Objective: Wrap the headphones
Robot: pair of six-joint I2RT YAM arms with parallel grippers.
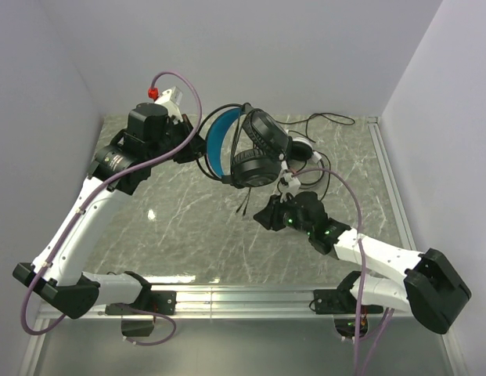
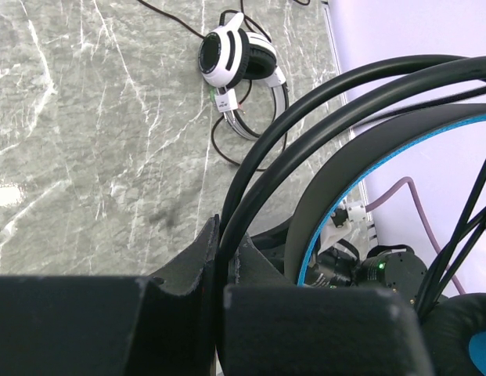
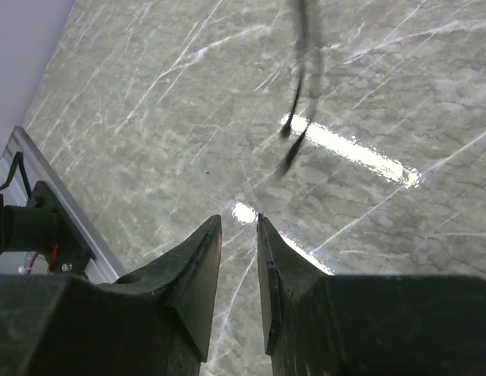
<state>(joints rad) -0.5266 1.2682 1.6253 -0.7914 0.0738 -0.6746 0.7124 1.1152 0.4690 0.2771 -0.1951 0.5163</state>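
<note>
Found the left gripper [image 2: 225,244] clamped tight on the twin black hoops of the black headphones [image 1: 246,149], just beside the blue headband [image 1: 219,141]. Noted this headset held up above the surface [image 1: 172,227], ear cups hanging toward the centre, thin black cable [image 1: 243,206] dangling beneath. Cannot tell whether the cable touches down. Recorded the white headphones [image 2: 236,59] lying on the surface near the far right corner, black pads showing, own cable trailing loose around and behind. Observed the right gripper [image 3: 239,227] low over bare surface, below and right of the lifted headset, jaws set to a narrow gap with nothing between. Saw blurred cable ends ahead of those jaws, apart from them.
</note>
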